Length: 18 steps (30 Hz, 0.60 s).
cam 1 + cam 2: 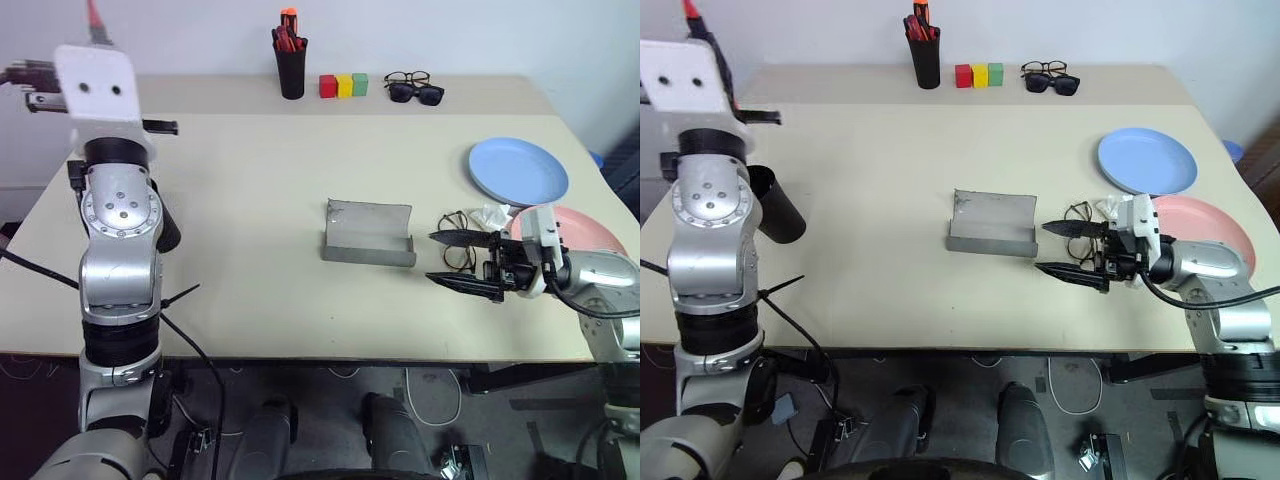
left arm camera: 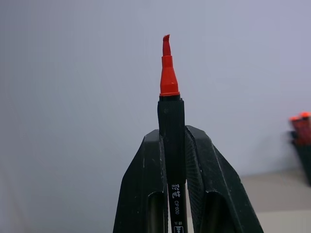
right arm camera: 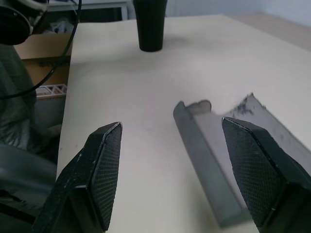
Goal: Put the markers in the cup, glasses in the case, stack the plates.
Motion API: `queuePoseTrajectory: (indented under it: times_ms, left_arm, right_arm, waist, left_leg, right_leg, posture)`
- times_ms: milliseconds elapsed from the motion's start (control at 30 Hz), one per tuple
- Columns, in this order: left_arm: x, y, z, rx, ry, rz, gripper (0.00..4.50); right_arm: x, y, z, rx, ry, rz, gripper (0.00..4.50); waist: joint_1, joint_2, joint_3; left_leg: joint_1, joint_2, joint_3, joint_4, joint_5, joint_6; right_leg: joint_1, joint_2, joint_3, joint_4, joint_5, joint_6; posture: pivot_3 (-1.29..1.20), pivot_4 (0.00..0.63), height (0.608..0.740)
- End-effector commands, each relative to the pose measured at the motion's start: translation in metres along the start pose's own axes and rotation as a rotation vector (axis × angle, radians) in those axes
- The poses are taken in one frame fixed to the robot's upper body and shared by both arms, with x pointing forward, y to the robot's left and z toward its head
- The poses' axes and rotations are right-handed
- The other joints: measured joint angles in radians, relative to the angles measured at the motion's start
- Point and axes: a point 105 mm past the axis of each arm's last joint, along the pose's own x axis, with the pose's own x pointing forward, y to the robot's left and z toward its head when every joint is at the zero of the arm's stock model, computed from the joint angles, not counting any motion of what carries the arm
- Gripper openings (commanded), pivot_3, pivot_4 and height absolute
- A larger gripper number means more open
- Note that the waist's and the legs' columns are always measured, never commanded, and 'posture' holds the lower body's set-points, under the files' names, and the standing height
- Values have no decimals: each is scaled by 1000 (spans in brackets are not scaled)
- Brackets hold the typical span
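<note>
Beige table [image 1: 260, 200], plain white wall [image 1: 450, 35], cables on the floor [image 1: 430, 400]

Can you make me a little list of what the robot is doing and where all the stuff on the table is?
left claw: shut on the red-tipped marker, lifted up high
right claw: open, low over the table, pointing at the case
case: grey, open, middle of the table
glasses: on the table right by the right claw
cup: black, upright, beside the left arm
plates: blue plate and pink plate side by side, not stacked yet
far edge: pen cup, colored blocks, sunglasses
</note>
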Motion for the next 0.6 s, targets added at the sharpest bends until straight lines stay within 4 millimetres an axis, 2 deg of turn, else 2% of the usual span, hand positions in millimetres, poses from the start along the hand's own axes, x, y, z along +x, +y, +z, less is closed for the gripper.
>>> queuePoseTrajectory:
  times_ms: [33, 233, 400, 600]
  left_arm:
    - [-5, 24, -11, 33, 11, 119, 34]
    - [-23, 31, -34, 55, 87, 181, 34]
    - [-28, 23, -45, 54, 130, 179, 34]
    - [-35, 15, -51, 41, 162, 178, 34]
  right_arm:
    - [4, 0, 5, -30, -7, 34, 3341]
    - [7, -1, 7, -39, -20, 58, 3341]
    - [16, -5, 25, -16, -130, 50, 3341]
    - [25, -4, 32, -17, -161, 62, 3341]
  waist:
    - [0, 0, 0]
    - [0, 0, 0]
    - [-2, 0, 0]
    - [0, 0, 0]
  left_leg:
    - [0, 0, 0, 0, 0, 0]
    - [0, 0, 0, 0, 0, 0]
    - [0, 0, 0, 1, 0, 0]
    - [0, 0, 0, 1, 0, 0]
  right_leg:
    - [0, 0, 0, 0, 0, 0]
    - [0, 0, 0, 1, 0, 0]
    - [0, 0, 0, 1, 0, 0]
    - [0, 0, 0, 1, 0, 0]
  posture:
    - [0, 150, 740]
    - [0, 150, 740]
    - [0, 150, 740]
    - [0, 150, 740]
